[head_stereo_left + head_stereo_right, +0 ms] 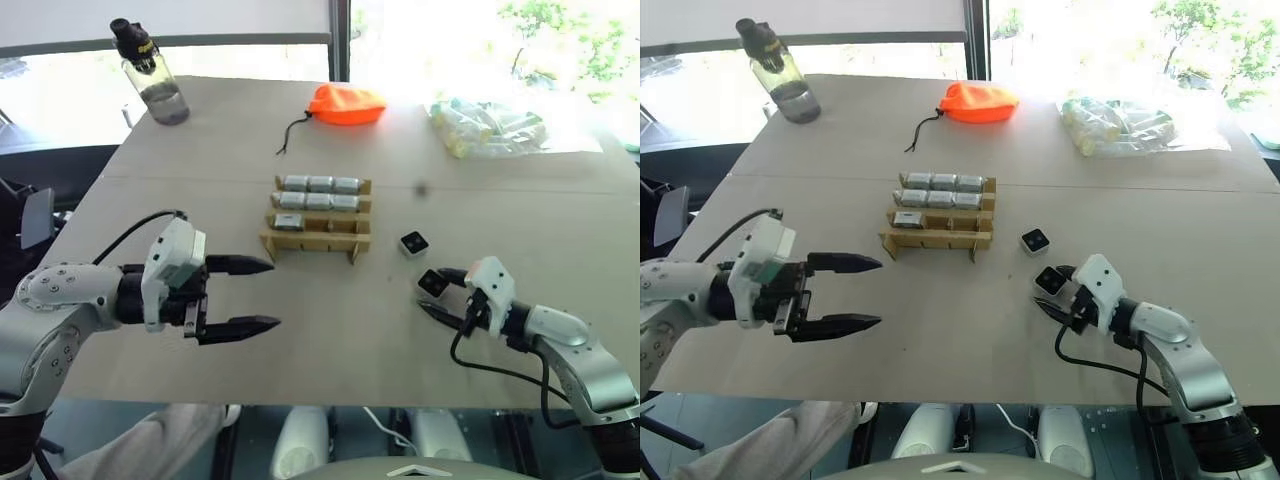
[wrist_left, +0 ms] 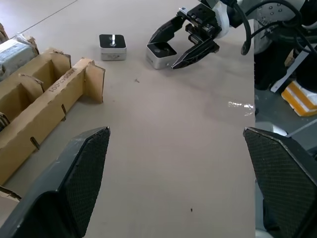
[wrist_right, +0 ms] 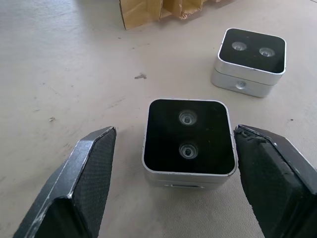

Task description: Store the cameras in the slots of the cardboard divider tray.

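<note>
In the head camera's view, a tan cardboard divider tray of crossed slats (image 1: pixel 316 222) stood at the centre of the frame on the pale brown table (image 1: pixel 330 330), its two far rows packed with silver-grey block cameras (image 1: pixel 319 184) and one more sitting at the left end of the third row. To the right of the tray a small silver cube camera with a black top face (image 1: pixel 413 243) lay loose on the table, and just below and right of it a second loose camera (image 1: pixel 433 283) sat between the black fingers of the right gripper (image 1: pixel 440 292), which were spread around it with one finger close against its side and a gap at the other. At the lower left the left gripper (image 1: pixel 250 295) hovered with its two fingers spread wide and nothing between them, pointing toward the tray. Along the top of the frame stood a clear plastic bottle with a black cap (image 1: pixel 152 72), an orange fabric pouch with a dark cord (image 1: pixel 346 105) and a clear bag of pale tubes (image 1: pixel 487 125). In the left wrist view, the tray's near corner (image 2: pixel 47 101) filled the left edge, the first loose camera (image 2: pixel 112 46) lay at upper left, and the right gripper (image 2: pixel 176 45) straddled the second camera (image 2: pixel 158 53) at top centre. In the right wrist view, that camera (image 3: pixel 188 141), its black face bearing two small lenses, lay at centre between the parted fingers (image 3: pixel 86 183), while the other camera (image 3: pixel 251 60) rested at upper right and the tray's edge (image 3: pixel 143 11) showed at the top.
</note>
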